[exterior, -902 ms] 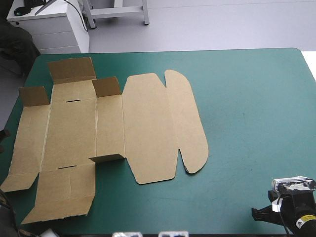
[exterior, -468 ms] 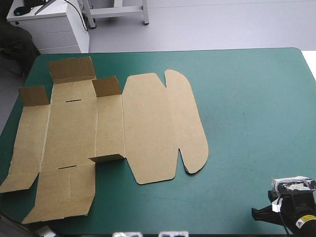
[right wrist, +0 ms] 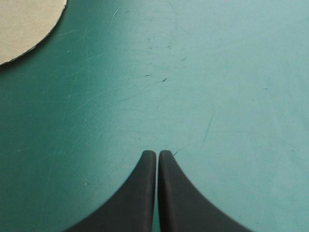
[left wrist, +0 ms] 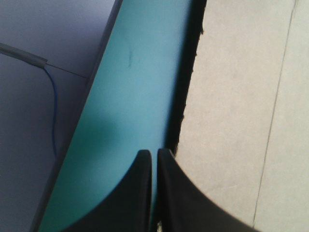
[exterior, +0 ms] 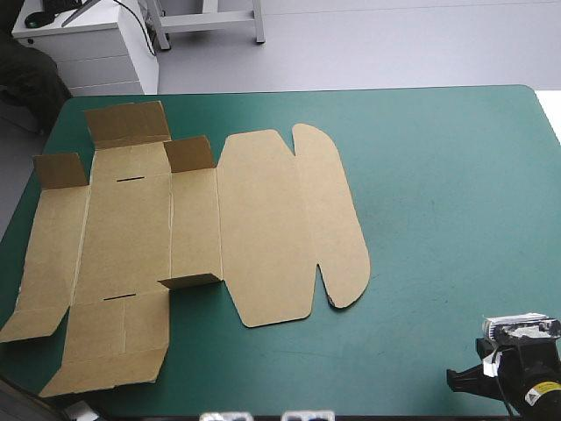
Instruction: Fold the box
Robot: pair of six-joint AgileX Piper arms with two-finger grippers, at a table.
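Note:
The brown box (exterior: 175, 237) lies as a cut sheet on the left half of the table. Its rounded lid flaps point toward the middle, and three small flaps (exterior: 188, 153) stand raised. The left wrist view shows my left gripper (left wrist: 154, 153) shut, its tips at the sheet's ragged edge (left wrist: 241, 96), with nothing seen between the fingers. This gripper is out of the high view. My right gripper (right wrist: 157, 153) is shut over bare cover near the table's front right corner (exterior: 513, 355). The lid's rounded edge (right wrist: 24, 24) lies well ahead of it.
Teal-green cover (exterior: 438, 193) spreads to the right of the box. In the left wrist view the table's edge (left wrist: 99, 82) runs close beside the sheet, with floor and a thin blue cable (left wrist: 52, 111) beyond it.
A dark part of the left arm showed at the high view's left edge earlier and has since drawn out of sight. The box and right arm have not moved.

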